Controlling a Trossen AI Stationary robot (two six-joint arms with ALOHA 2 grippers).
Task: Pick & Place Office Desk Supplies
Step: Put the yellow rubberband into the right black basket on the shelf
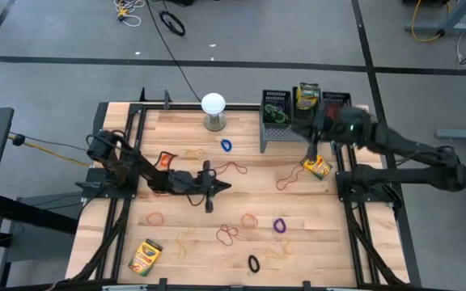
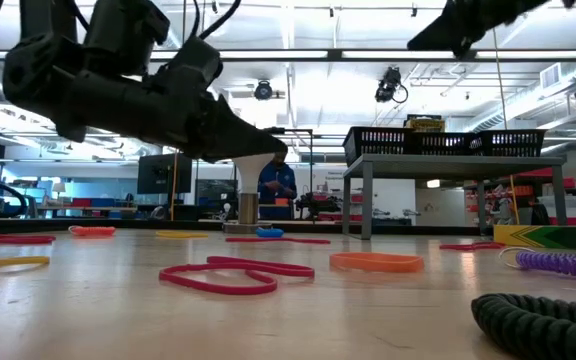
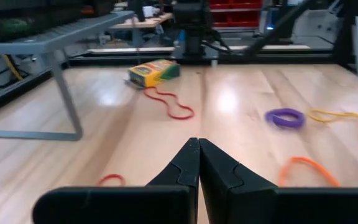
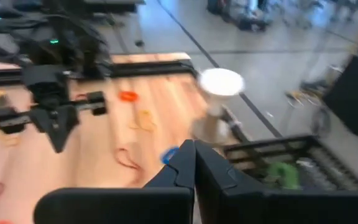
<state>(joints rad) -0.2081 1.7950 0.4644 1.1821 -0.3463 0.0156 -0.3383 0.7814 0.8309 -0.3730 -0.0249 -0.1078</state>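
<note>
Here, in the high view, the left gripper [image 1: 209, 191] hovers mid-frame with fingers pressed together, holding nothing; the crayon box [image 1: 318, 166] lies right of it on the desk [image 1: 330, 234], long axis slanted. The right gripper [image 1: 314, 129] (also closed, empty) hangs just above-left of that box, nearer, beside the mesh bins [image 1: 277, 113].

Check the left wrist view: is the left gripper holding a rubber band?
No, the left gripper is shut with nothing between its fingers; the red rubber band lies on the table ahead.

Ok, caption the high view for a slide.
Both shut grippers moving: left gripper mid-table among rubber bands, right gripper over the mesh bins.
</note>
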